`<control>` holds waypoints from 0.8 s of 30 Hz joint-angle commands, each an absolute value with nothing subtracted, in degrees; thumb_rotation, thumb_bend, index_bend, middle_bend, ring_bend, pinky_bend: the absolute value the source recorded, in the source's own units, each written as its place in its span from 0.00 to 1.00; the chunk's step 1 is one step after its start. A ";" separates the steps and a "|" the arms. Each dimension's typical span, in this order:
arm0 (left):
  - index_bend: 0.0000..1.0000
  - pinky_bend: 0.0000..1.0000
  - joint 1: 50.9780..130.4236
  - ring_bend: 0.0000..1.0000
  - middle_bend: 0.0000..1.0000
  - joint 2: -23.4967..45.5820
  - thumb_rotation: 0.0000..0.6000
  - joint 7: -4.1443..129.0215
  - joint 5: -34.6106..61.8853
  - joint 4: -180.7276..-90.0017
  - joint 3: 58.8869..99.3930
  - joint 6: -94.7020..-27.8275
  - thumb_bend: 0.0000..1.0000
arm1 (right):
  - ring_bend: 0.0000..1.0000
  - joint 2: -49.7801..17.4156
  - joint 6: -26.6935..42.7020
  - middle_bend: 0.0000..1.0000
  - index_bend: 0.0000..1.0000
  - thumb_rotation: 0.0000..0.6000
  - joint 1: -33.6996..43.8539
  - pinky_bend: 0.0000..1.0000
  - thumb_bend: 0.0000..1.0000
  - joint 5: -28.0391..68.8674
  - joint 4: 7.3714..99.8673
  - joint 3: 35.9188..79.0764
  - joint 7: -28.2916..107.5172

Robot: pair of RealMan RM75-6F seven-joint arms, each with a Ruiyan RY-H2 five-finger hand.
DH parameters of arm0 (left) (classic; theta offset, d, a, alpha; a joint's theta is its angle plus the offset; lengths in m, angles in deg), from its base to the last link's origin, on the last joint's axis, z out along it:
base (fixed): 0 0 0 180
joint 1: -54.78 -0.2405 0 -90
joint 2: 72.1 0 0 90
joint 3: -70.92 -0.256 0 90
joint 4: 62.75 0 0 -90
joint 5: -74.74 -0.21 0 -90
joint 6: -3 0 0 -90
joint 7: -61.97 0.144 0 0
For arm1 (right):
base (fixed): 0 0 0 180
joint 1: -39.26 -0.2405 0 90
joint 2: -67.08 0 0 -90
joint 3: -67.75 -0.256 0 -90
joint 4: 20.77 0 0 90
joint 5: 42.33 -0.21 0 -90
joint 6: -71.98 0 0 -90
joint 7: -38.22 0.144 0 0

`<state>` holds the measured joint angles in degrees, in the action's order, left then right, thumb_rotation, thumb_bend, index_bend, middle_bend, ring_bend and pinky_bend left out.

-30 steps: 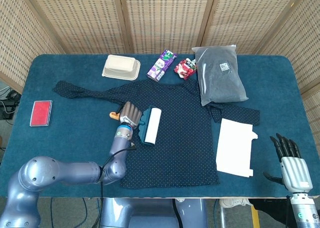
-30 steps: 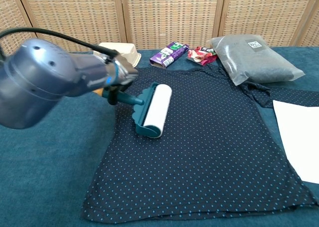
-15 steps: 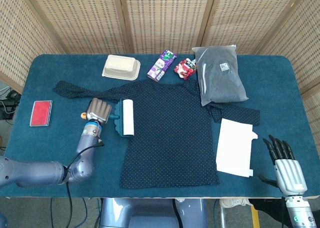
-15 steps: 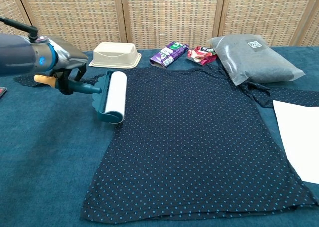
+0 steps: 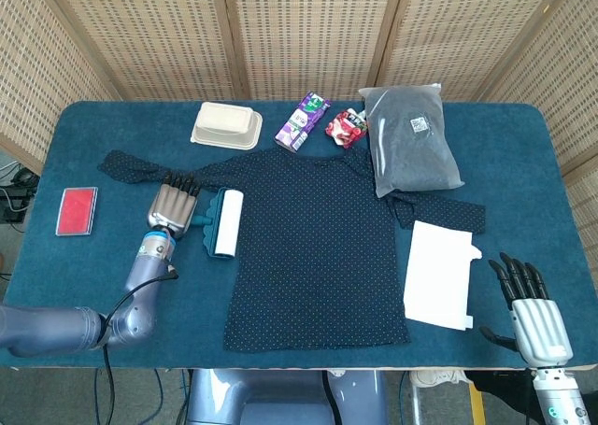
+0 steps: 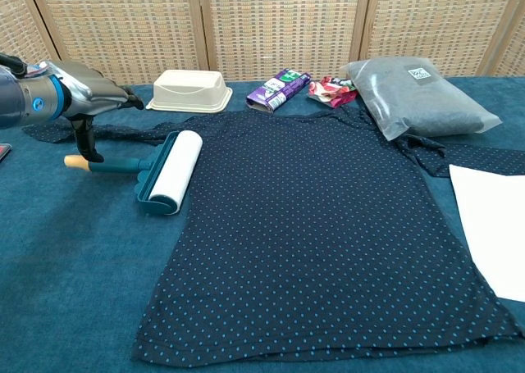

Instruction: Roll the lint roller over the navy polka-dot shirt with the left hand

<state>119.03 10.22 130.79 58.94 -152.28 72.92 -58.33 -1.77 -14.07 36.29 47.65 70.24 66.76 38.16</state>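
Since 0.5 s ago the left hand has let go of the lint roller & lifted w/ fingers spread wide; a sec ago it gripped the handle w/ the roller further in on the shirt, now the roller lies by itself at the shirt's left edge, white drum partly on the fabric, teal handle w/ its orange tip pointing toward the table's left edge. Chest view: the hand sits above the handle end, thumb hanging down near it, holding nothing; can't tell if the thumb touches. Navy polka-dot shirt is spread flat across the table's middle, one sleeve running toward the left edge, other sleeve toward the right, hem near the front edge. Right hand is at the front right corner, above the table, fingers apart & pointing up, empty. Blue table also carries: beige box near the back edge, purple carton & red snack pouch beside it, grey plastic bag at the back right w/ its near end over the shirt's right sleeve, white paper just right of the shirt toward the front, red pad near the left edge.
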 commanded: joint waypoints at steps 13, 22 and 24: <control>0.00 0.00 95.30 0.00 0.00 6.01 1.00 95.29 14.81 -161.05 64.98 -81.56 0.26 | 0.00 -1.96 -14.49 0.00 0.00 1.00 36.37 0.00 0.10 48.46 70.24 67.02 37.75; 0.00 0.00 81.30 0.00 0.00 6.24 1.00 83.94 2.34 -160.66 58.79 -91.63 0.24 | 0.00 -1.72 -16.54 0.00 0.00 1.00 36.83 0.00 0.10 50.52 71.76 67.25 35.87; 0.00 0.00 78.87 0.00 0.00 5.70 1.00 84.23 0.34 -160.43 58.01 -93.69 0.24 | 0.00 -1.49 -16.98 0.00 0.00 1.00 37.00 0.00 0.10 50.71 72.17 67.23 35.63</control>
